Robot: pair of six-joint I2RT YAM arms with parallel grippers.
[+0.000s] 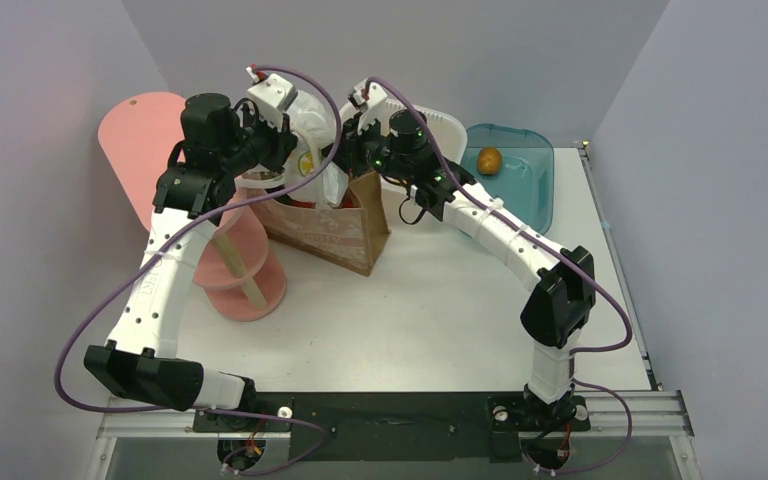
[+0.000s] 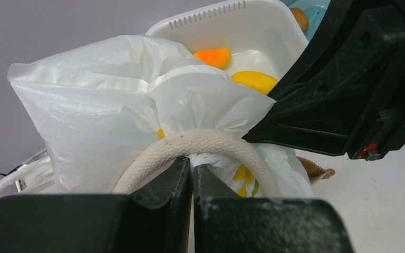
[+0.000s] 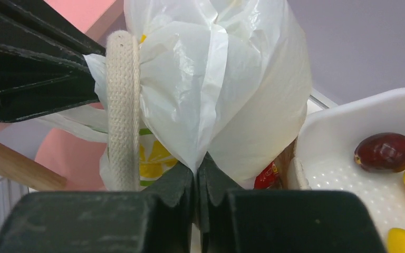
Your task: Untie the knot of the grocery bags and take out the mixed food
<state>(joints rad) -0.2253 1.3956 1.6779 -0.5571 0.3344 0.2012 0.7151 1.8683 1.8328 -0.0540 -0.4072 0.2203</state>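
Note:
A white crinkly grocery bag (image 1: 312,120) with yellow marks stands up out of a brown paper bag (image 1: 335,235). My left gripper (image 1: 288,138) and right gripper (image 1: 356,140) meet at its gathered top from either side. In the left wrist view the left gripper (image 2: 192,168) is shut on the plastic (image 2: 100,105), just under the paper bag's white rope handle (image 2: 211,139). In the right wrist view the right gripper (image 3: 196,167) is shut on a fold of the plastic (image 3: 216,68). The mixed food is hidden inside; only a red packet (image 3: 268,176) peeks out.
A white basket (image 1: 445,125) right behind the bags holds orange-yellow fruits (image 2: 213,55) and a dark red fruit (image 3: 386,152). A teal bin (image 1: 530,190) at the back right holds one brownish fruit (image 1: 489,160). A pink tiered stand (image 1: 245,270) stands left of the paper bag.

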